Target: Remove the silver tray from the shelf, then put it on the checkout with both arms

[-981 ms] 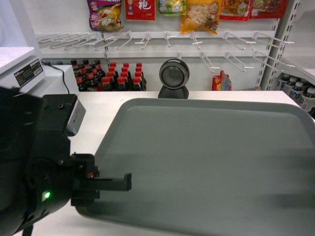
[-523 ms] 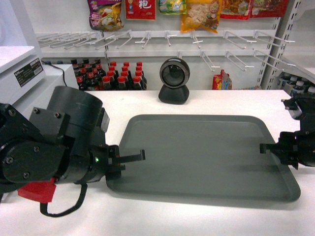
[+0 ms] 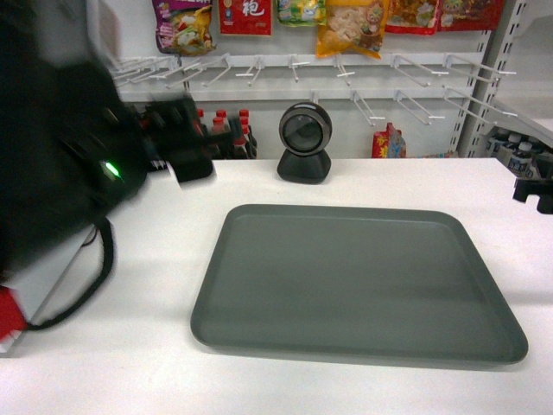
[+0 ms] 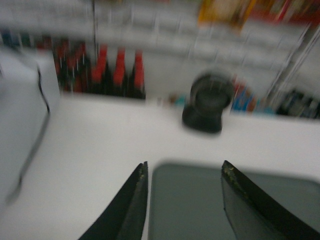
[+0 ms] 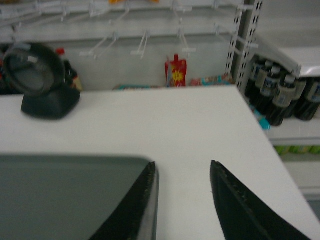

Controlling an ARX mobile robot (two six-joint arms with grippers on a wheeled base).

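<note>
The silver tray (image 3: pixel 354 281) lies flat on the white checkout (image 3: pixel 259 186), free of both arms. My left gripper (image 3: pixel 220 138) hangs blurred above the counter's back left, well away from the tray. In the left wrist view the left gripper (image 4: pixel 184 167) is open, with the tray's (image 4: pixel 195 205) back-left corner far below the gap. My right gripper (image 3: pixel 537 188) shows only at the right edge. In the right wrist view the right gripper (image 5: pixel 181 165) is open and empty, above the tray's (image 5: pixel 65 195) right corner and bare checkout (image 5: pixel 200 125).
A black round scanner (image 3: pixel 305 141) stands on the counter behind the tray. A grey scale or till (image 3: pixel 52 130) sits at the left. Red-capped bottles (image 3: pixel 216 130) and wire pegs line the back wall. A white shelf board (image 5: pixel 295 57) with dark bottles stands at the right.
The tray came down from close to the camera onto the counter. Both grippers then let go of its ends; the left arm swung up and left, the right pulled out to the right edge.
</note>
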